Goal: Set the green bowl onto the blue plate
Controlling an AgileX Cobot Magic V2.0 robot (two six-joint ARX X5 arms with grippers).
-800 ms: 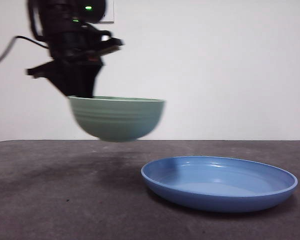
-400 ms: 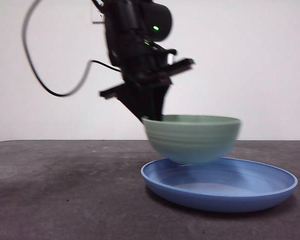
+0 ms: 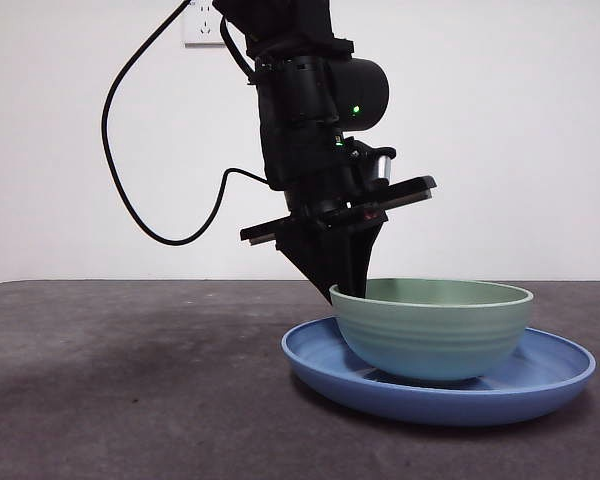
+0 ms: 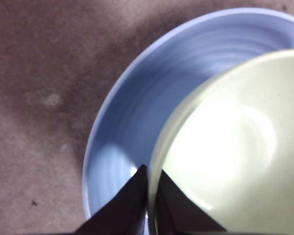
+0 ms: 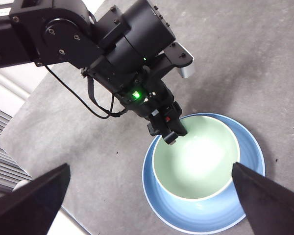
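Green bowl [image 3: 432, 330] resting inside the blue plate [image 3: 310, 362], toward its left half. Left gripper [image 4: 148, 196] fingers pinched on the bowl's left rim, one inside, one outside. Release upward looks next. Right gripper [image 5: 147, 196] spread wide, waiting high above.

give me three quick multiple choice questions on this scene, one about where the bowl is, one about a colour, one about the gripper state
1. Where is the green bowl?
A on the blue plate
B on the bare table
C in the air

2. What colour is the plate?
A red
B blue
C white

3. The left gripper is:
A open, clear of the bowl
B shut on the bowl's rim
C out of view

Answers: 1 A, the bowl's base sits inside the plate. 2 B, glossy blue in every view. 3 B, one jaw stands inside the rim, one outside.
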